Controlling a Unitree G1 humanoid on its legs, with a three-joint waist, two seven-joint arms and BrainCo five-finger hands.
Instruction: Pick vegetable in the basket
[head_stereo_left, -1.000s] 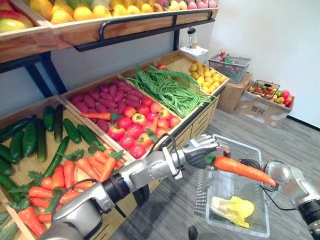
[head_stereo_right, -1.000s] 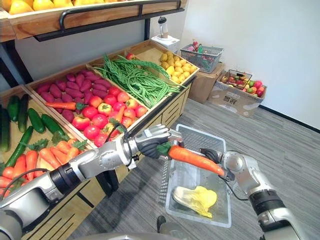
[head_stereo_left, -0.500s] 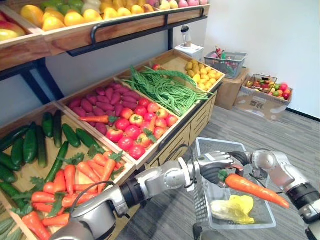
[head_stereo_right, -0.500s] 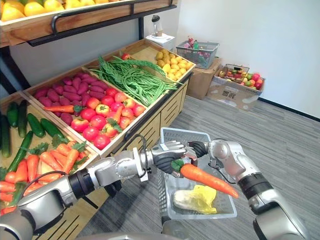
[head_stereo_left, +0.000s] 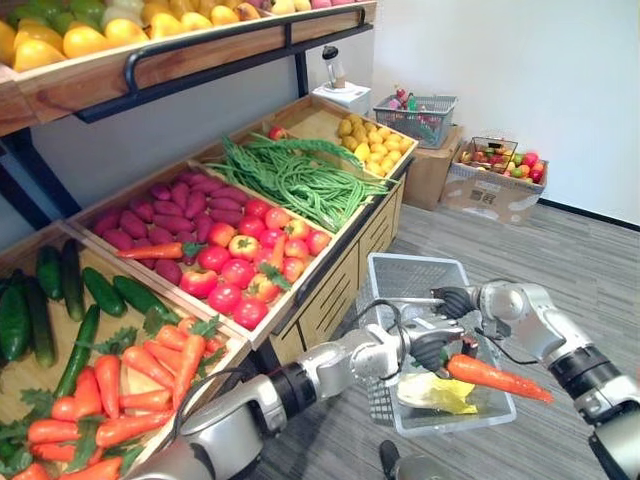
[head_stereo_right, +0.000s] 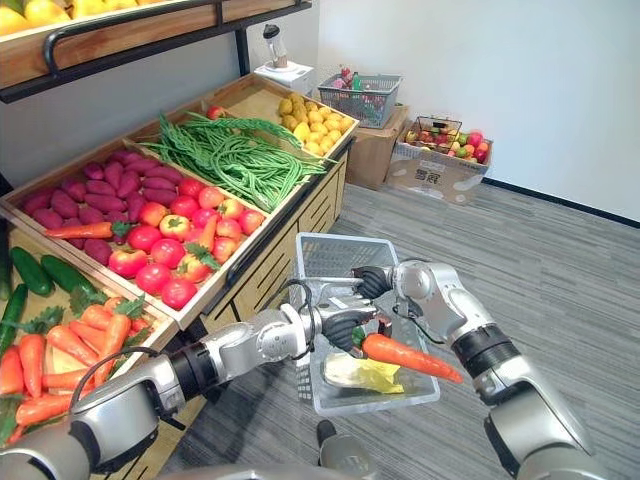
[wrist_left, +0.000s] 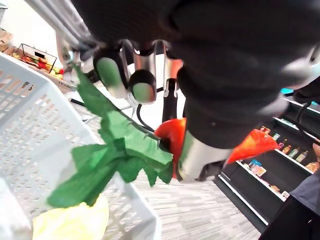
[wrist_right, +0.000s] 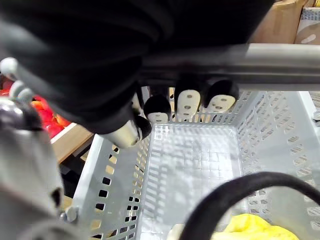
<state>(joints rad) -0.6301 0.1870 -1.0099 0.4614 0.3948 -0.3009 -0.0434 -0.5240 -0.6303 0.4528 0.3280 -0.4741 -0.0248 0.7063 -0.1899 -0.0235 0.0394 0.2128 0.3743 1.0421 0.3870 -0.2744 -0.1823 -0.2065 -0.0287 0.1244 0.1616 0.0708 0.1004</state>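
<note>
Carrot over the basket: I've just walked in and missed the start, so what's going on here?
The left robot hand grips a long orange carrot by its green leafy end, over a light grey plastic mesh basket. The right robot hand is curled round the basket's bar handle, beside the wooden vegetable stand. A pale yellow leafy vegetable lies inside; the carrot isn't in yet.

Place: grocery shop, produce section.

Evidence:
- Slanted wooden display bins (head_stereo_left: 335, 295) run from lower left to upper centre, sorted by kind: carrots (head_stereo_left: 130, 375), cucumbers (head_stereo_left: 60, 300), red round produce (head_stereo_left: 245, 275), purple tubers (head_stereo_left: 170, 205), green beans (head_stereo_left: 295, 180), yellow fruit (head_stereo_left: 368, 145).
- Upper shelf (head_stereo_left: 200, 55) at top left carries more fruit.
- Plastic shopping basket (head_stereo_left: 400, 275), lower right.
- Wire basket (head_stereo_left: 415, 105) and cardboard box (head_stereo_left: 490, 198) of goods, upper right.
- Dark bottle shelving (wrist_left: 280, 145), left wrist view.
</note>
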